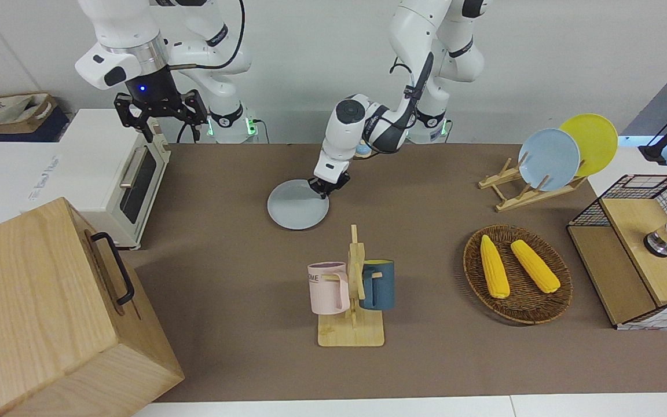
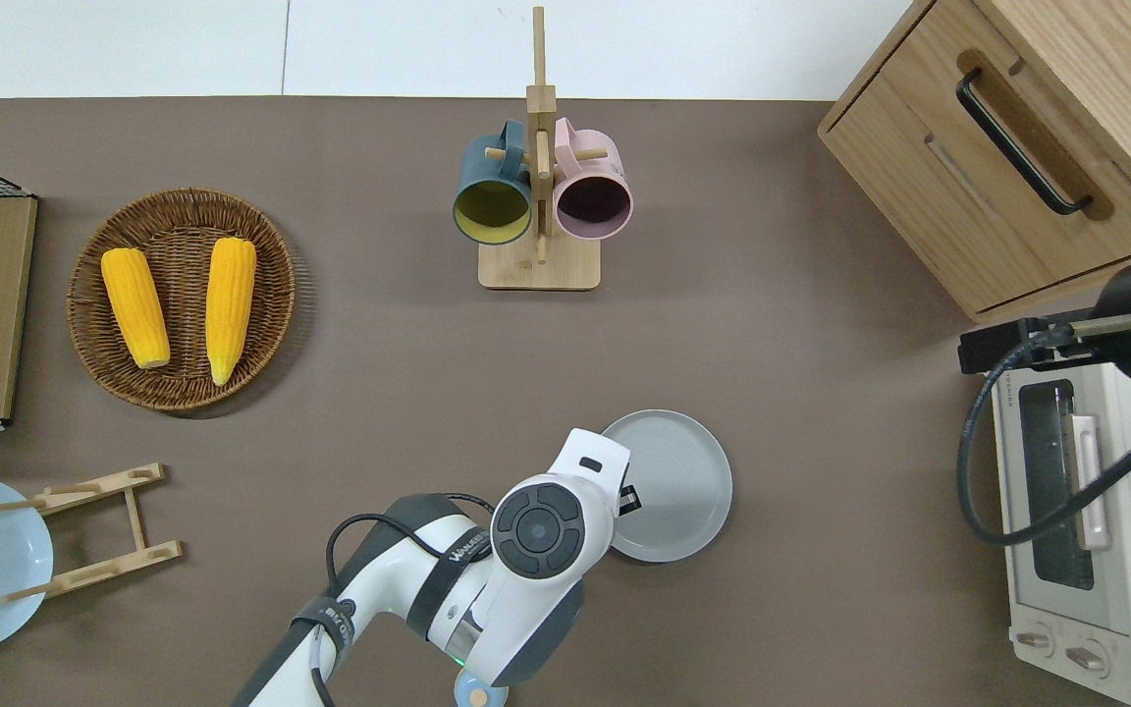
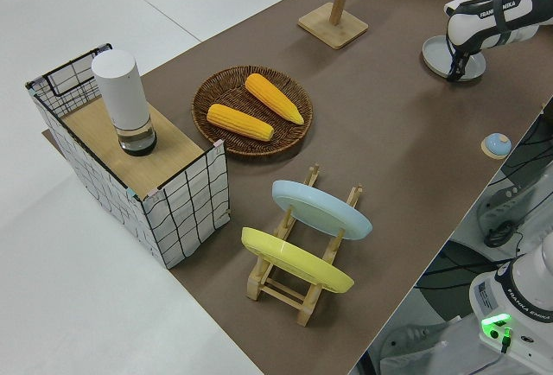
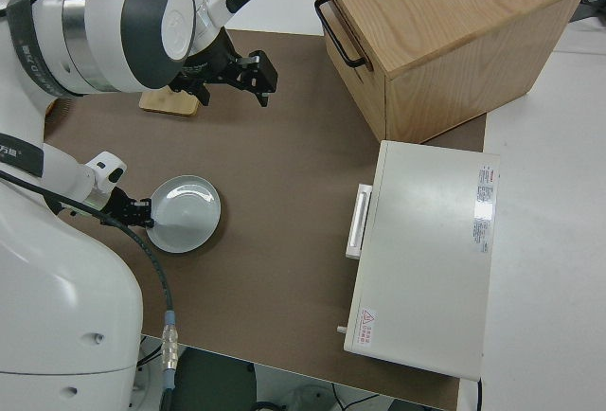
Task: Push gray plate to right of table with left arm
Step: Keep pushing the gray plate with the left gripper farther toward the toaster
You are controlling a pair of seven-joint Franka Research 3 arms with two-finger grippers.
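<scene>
The gray plate point(image 1: 296, 214) point(image 2: 675, 481) lies flat on the brown table point(image 1: 229, 272), between the robots and the mug rack; it also shows in the left side view point(image 3: 442, 54) and the right side view point(image 4: 189, 212). My left gripper point(image 1: 322, 189) point(image 2: 627, 499) is down on the plate. Its nearly shut fingertips pinch the rim on the side toward the left arm's end of the table. It holds the plate. My right gripper point(image 1: 160, 116) is open and parked.
A wooden mug rack point(image 2: 538, 265) holds a pink and a dark blue mug. A white toaster oven point(image 2: 1066, 511) and a wooden cabinet point(image 2: 1007, 167) stand at the right arm's end. A corn basket point(image 2: 183, 299) and a plate rack point(image 1: 533, 185) stand at the left arm's end.
</scene>
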